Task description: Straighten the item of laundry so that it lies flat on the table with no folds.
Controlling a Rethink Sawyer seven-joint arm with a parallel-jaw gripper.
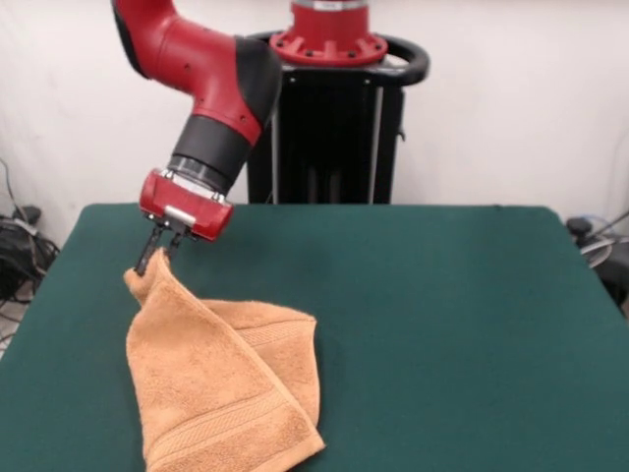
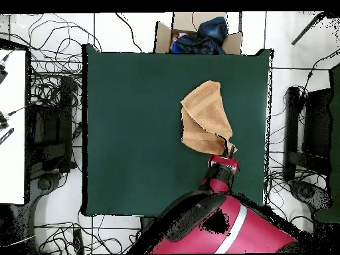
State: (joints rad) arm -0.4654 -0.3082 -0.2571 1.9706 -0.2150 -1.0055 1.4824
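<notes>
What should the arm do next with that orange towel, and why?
Probably draw the pinched corner away from the rest of the towel, low over the table. The gripper looks shut on a raised corner, and the cloth lies folded over itself, so pulling should open the fold.

No legible txt or labels anywhere

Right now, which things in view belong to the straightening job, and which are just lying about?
Belongs to the job:
- towel, folded over itself, one corner lifted
- gripper, jaws shut on that corner
- green table

Just lying about:
- cardboard box with dark blue cloth beyond the table
- cables on the floor
</notes>
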